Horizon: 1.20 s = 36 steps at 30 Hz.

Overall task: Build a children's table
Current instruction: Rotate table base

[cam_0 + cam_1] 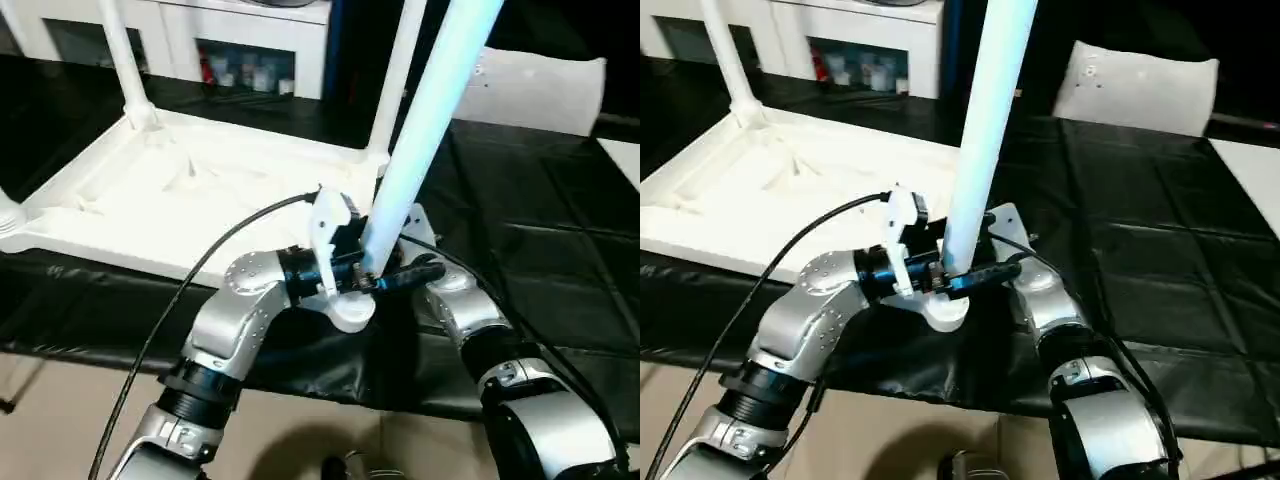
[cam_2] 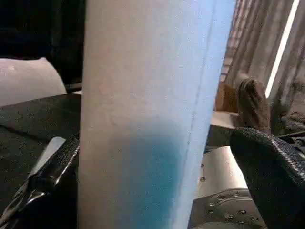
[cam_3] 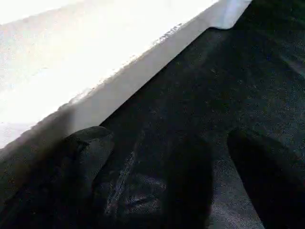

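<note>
The tabletop lies upside down on the black-covered worktop, its ribbed underside facing up, on your left half of the head views. 2 legs already stand in its far corner sockets: one far left, one far right. A third socket or leg base shows at the left edge, though you cannot tell from here how much of a leg rises from it.

The fourth leg stands tilted at the near right corner of the tabletop, its lower end at the round corner socket, its top leaning away to the right and out of the frame.

Your left tool sits at the base of this leg with its black fingers spread wide on either side of the tube; in the left wrist view the leg stands between them, and from these pictures you cannot say for sure that the pads press on it.

Your right tool comes in from the other side, just beside the same leg base, its fingers also spread wide. Its wrist view looks along the black cover toward the tabletop's white edge, with nothing between the fingers.

Beyond the worktop's far edge, on the right, stands a white panel with a small round mark, well apart from the tabletop. White shelving stands behind.
</note>
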Available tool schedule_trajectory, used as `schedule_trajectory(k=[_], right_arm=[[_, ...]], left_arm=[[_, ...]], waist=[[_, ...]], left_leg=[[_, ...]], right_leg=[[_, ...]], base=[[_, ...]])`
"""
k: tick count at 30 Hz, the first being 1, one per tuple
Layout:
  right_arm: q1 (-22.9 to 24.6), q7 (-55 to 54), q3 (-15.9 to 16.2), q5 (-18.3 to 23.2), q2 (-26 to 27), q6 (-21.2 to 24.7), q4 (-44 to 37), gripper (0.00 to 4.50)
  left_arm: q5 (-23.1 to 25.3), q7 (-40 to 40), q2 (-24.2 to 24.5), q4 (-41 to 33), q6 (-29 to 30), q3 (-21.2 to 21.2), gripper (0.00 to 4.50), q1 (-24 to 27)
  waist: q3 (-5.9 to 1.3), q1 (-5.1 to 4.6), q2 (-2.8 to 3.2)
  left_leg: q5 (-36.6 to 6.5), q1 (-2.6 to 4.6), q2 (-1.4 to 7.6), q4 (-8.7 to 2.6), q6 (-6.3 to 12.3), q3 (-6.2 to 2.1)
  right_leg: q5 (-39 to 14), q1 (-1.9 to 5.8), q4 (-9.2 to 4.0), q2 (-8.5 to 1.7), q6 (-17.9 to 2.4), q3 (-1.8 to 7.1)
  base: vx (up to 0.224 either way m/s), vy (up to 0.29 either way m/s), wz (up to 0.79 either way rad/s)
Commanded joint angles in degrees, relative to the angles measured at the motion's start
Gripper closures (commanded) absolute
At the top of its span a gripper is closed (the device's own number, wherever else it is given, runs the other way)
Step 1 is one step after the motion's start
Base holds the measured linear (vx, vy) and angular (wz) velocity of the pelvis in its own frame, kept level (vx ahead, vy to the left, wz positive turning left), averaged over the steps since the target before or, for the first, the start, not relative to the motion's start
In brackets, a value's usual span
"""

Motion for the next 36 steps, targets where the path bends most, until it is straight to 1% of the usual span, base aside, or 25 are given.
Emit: schedule_trajectory(k=[1,2,4,5,7,9,10,11,12,14,15,16,17,18,19,20,21,22,25,26,27,30,32,35,36], right_arm=[[0.3,1.9,0.5,1.2,0.1,-2.3,-1.6,0.0],[2.0,3.4,-0.7,2.4,-1.6,-2.8,-4.3,0.0],[4.0,5.7,-1.4,3.5,-3.3,-2.8,-8.0,0.0],[7.6,8.0,-3.2,5.5,-5.5,-2.3,-14.4,0.0],[8.9,9.0,-3.8,6.4,-6.1,-2.0,-16.7,0.0],[11.6,10.9,-4.2,7.3,-7.3,-1.9,-21.4,0.0],[13.4,12.4,-4.2,8.1,-8.1,-1.5,-24.6,0.0],[16.0,13.9,-4.2,9.1,-9.0,-1.2,-29.4,0.0],[17.4,14.5,-4.1,9.6,-9.5,-1.2,-32.1,0.0],[17.4,14.5,-4.1,9.6,-9.5,-1.2,-32.1,0.0],[18.4,15.0,-4.0,9.9,-9.8,-0.7,-34.1,0.0],[20.4,16.0,-3.7,10.6,-10.4,1.1,-37.7,0.0],[21.7,16.7,-3.5,11.1,-10.9,2.6,-40.1,0.0],[23.7,18.6,-3.1,12.4,-11.7,4.6,-43.2,0.0],[23.7,18.6,-3.1,12.4,-11.7,4.6,-43.2,0.0],[25.9,21.0,-2.8,14.3,-12.8,6.0,-46.7,0.0],[25.9,21.0,-2.8,14.3,-12.8,6.0,-46.7,0.0],[26.7,21.8,-2.7,15.1,-13.2,6.5,-47.8,0.0],[31.2,26.7,-2.4,18.1,-16.1,8.6,-53.6,0.0],[32.5,28.1,-2.3,18.7,-17.0,9.2,-55.2,0.0],[34.3,29.6,-2.2,19.5,-18.0,10.3,-57.7,0.0],[35.8,30.4,-2.1,20.6,-19.0,12.2,-60.8,0.0],[36.4,30.8,-1.8,20.4,-19.6,12.5,-61.5,0.0],[37.1,31.1,-1.8,21.0,-20.1,13.7,-62.9,0.0],[37.8,31.3,-2.0,21.8,-20.8,14.4,-64.0,0.0]], left_arm=[[1.1,1.0,-0.5,1.0,-0.6,-0.7,0.03,-1.2],[1.3,0.4,1.2,1.1,-0.4,0.1,0.03,-1.0],[1.0,-0.8,3.1,0.8,0.4,0.7,0.03,-0.4],[0.2,-4.3,7.0,0.4,1.1,1.6,0.03,0.7],[-0.2,-5.8,8.3,0.4,1.1,2.0,0.18,1.0],[0.3,-7.8,11.0,1.0,0.5,2.4,0.29,1.6],[0.7,-9.0,12.8,1.6,-0.1,2.6,0.39,1.9],[2.6,-10.3,15.9,3.4,-1.8,2.3,0.47,2.0],[4.3,-10.8,17.8,4.8,-3.2,2.0,0.56,1.8],[4.3,-10.8,17.8,4.8,-3.2,2.0,0.64,1.8],[6.3,-10.9,19.3,6.7,-5.2,1.3,0.84,1.4],[9.0,-11.1,21.3,9.9,-7.8,0.1,0.93,0.2],[10.6,-11.2,22.5,11.9,-9.4,-0.7,0.93,-0.6],[12.5,-11.9,23.8,14.7,-11.8,-1.9,1.0,-1.9],[12.5,-11.9,23.8,14.7,-11.8,-1.9,1.05,-1.9],[14.2,-12.6,24.7,17.6,-13.8,-3.1,1.05,-3.5],[14.2,-12.6,24.7,17.6,-13.8,-3.1,1.05,-3.5],[14.8,-12.9,24.9,18.5,-14.8,-3.5,1.31,-4.1],[18.1,-12.9,24.7,24.1,-19.4,-5.3,1.38,-8.1],[19.4,-12.4,24.3,26.1,-20.9,-6.0,1.44,-9.4],[20.3,-12.2,23.4,28.7,-22.7,-6.7,1.58,-10.8],[21.0,-11.3,20.7,33.1,-25.5,-7.2,1.82,-13.1],[22.1,-10.8,20.2,34.7,-26.6,-7.9,2.04,-13.9],[22.8,-10.6,19.1,37.6,-27.9,-8.2,2.24,-15.1],[24.0,-11.1,18.4,40.7,-28.9,-9.1,2.32,-16.4]], waist=[[-4.37,0.93,1.09],[-4.4,1.16,1.9],[-4.45,1.42,1.26],[-4.5,1.62,1.54],[-4.44,2.06,1.5],[-4.22,2.39,1.81],[-4.09,2.53,1.91],[-3.92,2.83,2.01],[-3.91,2.98,1.97],[-3.96,2.88,2.14],[-3.94,3.08,2.1],[-3.85,3.03,1.33],[-3.79,3.62,1.78],[-4.0,3.41,1.57],[-3.92,3.7,1.65],[-3.96,3.53,1.57],[-4.03,3.96,1.74],[-4.04,3.81,1.63],[-4.06,4.35,1.37],[-3.94,4.53,1.25],[-4.0,4.8,1.45],[-4.2,5.25,1.0],[-4.1,5.22,1.02],[-4.07,5.27,0.94],[-3.98,5.36,0.88]], left_leg=[[-0.6,-1.11,2.16,-4.19,6.07,-0.01],[-0.5,-1.01,2.11,-4.09,5.99,-0.01],[0.3,-1.18,2.01,-4.1,6.85,0.04],[1.1,-1.26,1.96,-4.06,7.5,-0.06],[1.6,-1.1,2.02,-4.15,8.2,0.0],[-0.5,-0.72,1.95,-4.16,7.0,0.28],[-1.2,-0.79,1.76,-4.22,6.69,0.32],[-2.6,-0.54,2.05,-4.38,6.01,0.36],[-3.3,-0.71,2.07,-4.61,5.58,0.16],[-3.8,-0.51,2.12,-4.75,4.45,0.05],[-3.9,-0.59,1.95,-4.72,3.91,0.02],[-4.1,-0.65,1.83,-4.77,4.08,0.14],[-4.0,-0.44,1.85,-4.85,4.19,0.04],[-3.3,-0.71,1.96,-4.91,3.8,-0.07],[-3.3,-0.54,1.86,-4.89,4.04,0.0],[-2.8,-0.81,2.01,-4.94,3.66,-0.1],[-2.7,-0.46,2.07,-4.82,3.83,0.0],[-2.4,-0.83,2.09,-4.9,3.71,-0.1],[-2.1,-0.82,2.13,-4.78,4.12,-0.04],[-2.3,-1.02,1.83,-4.75,4.52,0.03],[-2.5,-0.81,1.85,-4.65,4.53,0.03],[-0.9,-1.35,1.84,-4.7,4.35,-0.2],[-1.8,-1.07,1.86,-4.66,4.27,-0.11],[-2.5,-1.29,1.82,-4.72,4.08,-0.24],[-3.3,-1.04,1.57,-4.57,4.27,-0.02]], right_leg=[[-5.9,5.08,-3.24,-5.05,-16.8,2.91],[-5.4,5.01,-3.11,-4.97,-16.9,2.89],[-3.3,5.41,-3.04,-4.77,-16.5,2.93],[-2.5,5.48,-2.82,-4.84,-16.3,2.94],[-2.7,5.36,-2.92,-4.74,-15.4,2.97],[-7.6,4.78,-3.52,-4.56,-14.9,2.86],[-9.1,4.84,-3.83,-4.38,-14.3,2.82],[-11.0,4.56,-4.06,-4.41,-13.5,2.88],[-12.6,4.72,-4.04,-4.33,-11.9,2.87],[-14.2,4.5,-4.14,-4.45,-11.2,2.81],[-14.8,4.49,-4.33,-4.33,-10.9,2.82],[-15.4,4.54,-4.64,-4.15,-10.3,2.9],[-15.8,4.4,-4.51,-4.2,-9.0,3.03],[-15.0,4.61,-4.16,-4.43,-8.9,3.0],[-15.4,4.49,-4.57,-4.29,-8.4,2.98],[-14.5,4.61,-4.14,-4.57,-8.9,3.09],[-14.1,4.38,-4.22,-4.63,-8.9,3.12],[-13.4,4.64,-4.0,-4.73,-9.3,3.13],[-13.2,4.69,-4.11,-4.95,-9.1,3.13],[-14.3,4.7,-4.63,-4.66,-8.4,3.04],[-14.7,4.71,-4.62,-4.7,-7.8,3.1],[-15.3,5.06,-4.51,-5.06,-6.9,3.02],[-16.7,4.74,-4.76,-4.89,-6.6,2.96],[-19.0,4.93,-4.96,-5.1,-6.0,2.93],[-21.4,4.54,-5.61,-4.82,-4.8,2.9]], base=[[0.0,0.0,0.0],[0.0,0.0,0.0],[0.0,0.0,0.0],[0.0,0.0,0.0],[0.0,0.0,0.0],[0.0,0.0,0.0],[0.0,0.0,0.0],[0.0,0.0,0.0],[0.0,0.0,0.0],[0.0,0.0,0.0],[0.0,0.0,0.0],[0.0,0.0,0.0],[0.0,0.0,0.0],[0.0,0.0,0.0],[0.0,0.0,0.0],[0.0,0.0,0.0],[0.0,0.0,0.0],[0.0,0.0,0.0],[0.0,0.0,0.0],[0.0,0.0,0.0],[0.0,0.0,0.0],[0.0,0.0,0.0],[0.0,0.0,0.0],[0.0,0.0,0.0],[0.0,0.0,0.0]])
